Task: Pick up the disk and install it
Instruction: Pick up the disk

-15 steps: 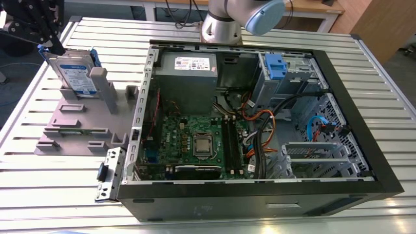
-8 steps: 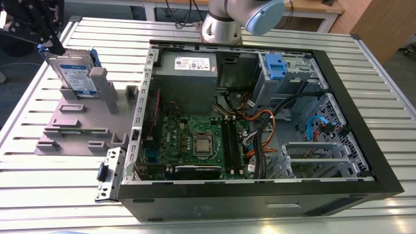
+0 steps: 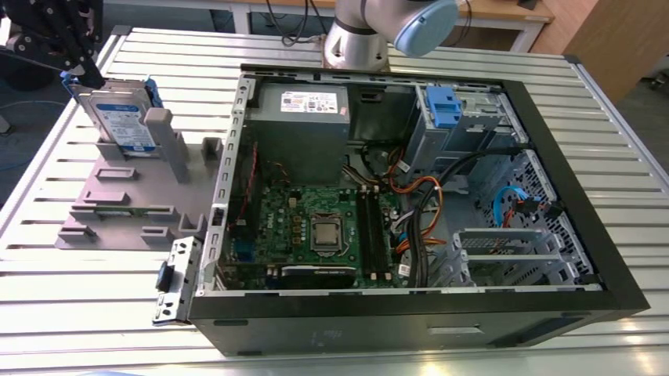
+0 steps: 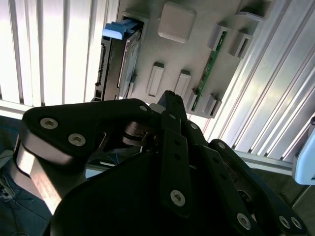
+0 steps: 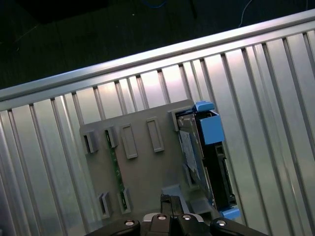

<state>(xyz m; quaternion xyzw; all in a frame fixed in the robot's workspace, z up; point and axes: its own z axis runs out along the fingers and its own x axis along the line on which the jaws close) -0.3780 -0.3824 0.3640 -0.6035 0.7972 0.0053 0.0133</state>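
The disk [image 3: 117, 117] stands on edge in a slot of the grey plastic stand [image 3: 115, 196], label side out, its blue bracket [image 5: 211, 130] wrapped round the frame. It sits just below the hand [image 3: 89, 74] and a little to one side of it. The hand is clenched on nothing. In both wrist views its black tips [image 5: 170, 199] meet over the bare stand next to the disk [image 5: 209, 167] rather than around it, and I can't tell whether they brush the bracket's top corner. Near the hand on the same stand, a thin green circuit strip [image 4: 209, 64] is held upright between small grey posts. The stand rests flat on the table [image 3: 94, 274], a silvery top of long ribbed metal slats that catch the light. Farther from the hand, an open black computer case [image 3: 418, 321] lies on its side on the table, with its board, cables and drive bays showing. Beyond the case, the arm's [image 3: 361, 39] grey column rises from the table's far edge. Past the table's edge nearest the hand, the floor [image 5: 74, 44] is dark with loose cables trailing over it. A wooden desk [image 3: 502, 12] stands behind the arm.
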